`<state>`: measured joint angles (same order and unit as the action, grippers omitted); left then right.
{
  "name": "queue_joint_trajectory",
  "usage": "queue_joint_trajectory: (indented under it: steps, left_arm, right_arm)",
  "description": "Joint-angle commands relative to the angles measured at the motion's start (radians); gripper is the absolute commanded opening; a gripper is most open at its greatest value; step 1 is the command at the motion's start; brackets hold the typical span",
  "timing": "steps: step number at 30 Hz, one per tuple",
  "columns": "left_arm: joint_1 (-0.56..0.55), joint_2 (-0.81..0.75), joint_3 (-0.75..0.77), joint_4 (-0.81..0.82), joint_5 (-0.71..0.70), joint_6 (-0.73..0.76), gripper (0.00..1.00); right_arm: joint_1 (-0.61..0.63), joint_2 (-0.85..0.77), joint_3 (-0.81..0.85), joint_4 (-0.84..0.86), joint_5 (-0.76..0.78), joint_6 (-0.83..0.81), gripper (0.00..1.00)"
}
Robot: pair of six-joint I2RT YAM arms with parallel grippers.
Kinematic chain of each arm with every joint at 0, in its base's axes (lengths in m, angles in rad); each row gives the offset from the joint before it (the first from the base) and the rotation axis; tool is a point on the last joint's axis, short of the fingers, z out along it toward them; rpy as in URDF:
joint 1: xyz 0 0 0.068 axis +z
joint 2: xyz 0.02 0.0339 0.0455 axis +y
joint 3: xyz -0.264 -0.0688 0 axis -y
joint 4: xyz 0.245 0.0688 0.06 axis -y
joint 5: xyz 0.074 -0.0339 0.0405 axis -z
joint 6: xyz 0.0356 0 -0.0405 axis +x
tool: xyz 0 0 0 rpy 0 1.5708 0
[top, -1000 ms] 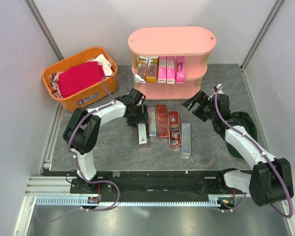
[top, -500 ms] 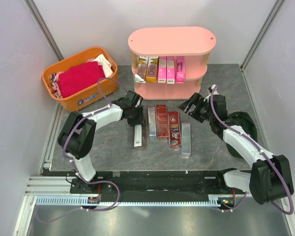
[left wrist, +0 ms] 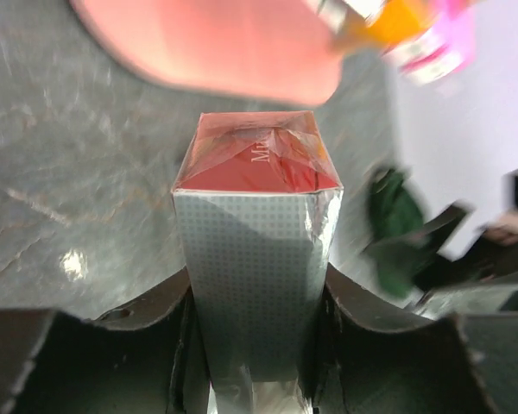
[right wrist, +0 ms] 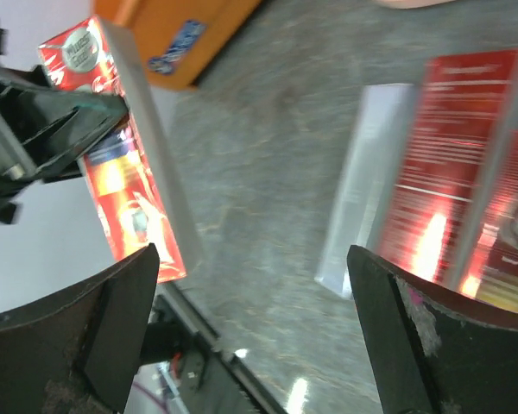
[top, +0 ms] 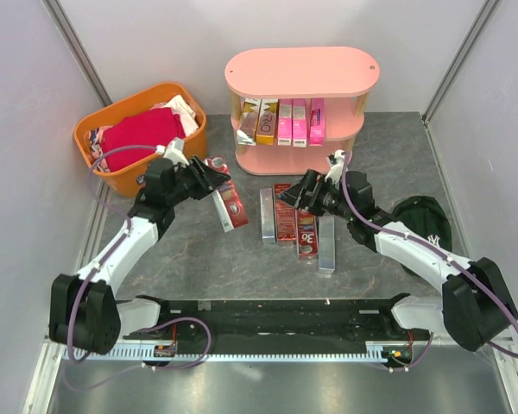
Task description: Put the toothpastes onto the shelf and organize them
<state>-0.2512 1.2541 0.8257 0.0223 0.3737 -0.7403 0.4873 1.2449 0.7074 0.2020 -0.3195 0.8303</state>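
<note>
Left claw (left wrist: 257, 302) is clamped on a red carton (top: 227, 200), one pad on each wide red face. The carton runs crosswise to the jaws.

The grip sits near one end. The long remainder sticks out, tilted, and looks clear of the table (top: 198, 250), between the basket (top: 112, 172) and the shelf (top: 302, 73).

Right claw (top: 295, 195) gapes wide with nothing in it, well above the four loose cartons (top: 284, 211). These lie side by side on the table in front of the shelf.

Five shelved cartons (top: 285, 122) stand upright on the middle tier, towards its left, with room to their right.

Handling, judged:
- Probably light: a thin card shell, hollow, stiff along its length
- Takes a moderate squeeze; a hard one would dent the walls
- Glossy print and foil faces look slick
- Held by the end, it may swing or slip in the pads when tipped upright
- Best hold is across the two narrow faces near mid-length
- For the lying ones, come from above and span the width
- Keep off the end flaps, which are the weakest part
</note>
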Motion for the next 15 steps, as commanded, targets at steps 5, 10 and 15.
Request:
queue_joint_trajectory:
  steps: [5,10,15]
  left_arm:
    - [0.047,-0.173,-0.278,0.72,0.035,-0.431,0.33]
    - [0.047,-0.193,-0.41,0.996,-0.021,-0.55,0.34]
    - [0.047,-0.245,-0.477,1.064,-0.1,-0.568,0.33]
  right_arm:
    - [0.091,0.094,-0.037,0.49,-0.154,0.232,0.98]
    - [0.145,0.175,-0.028,0.692,-0.233,0.299,0.98]
    - [0.18,0.246,-0.051,0.85,-0.268,0.392,0.98]
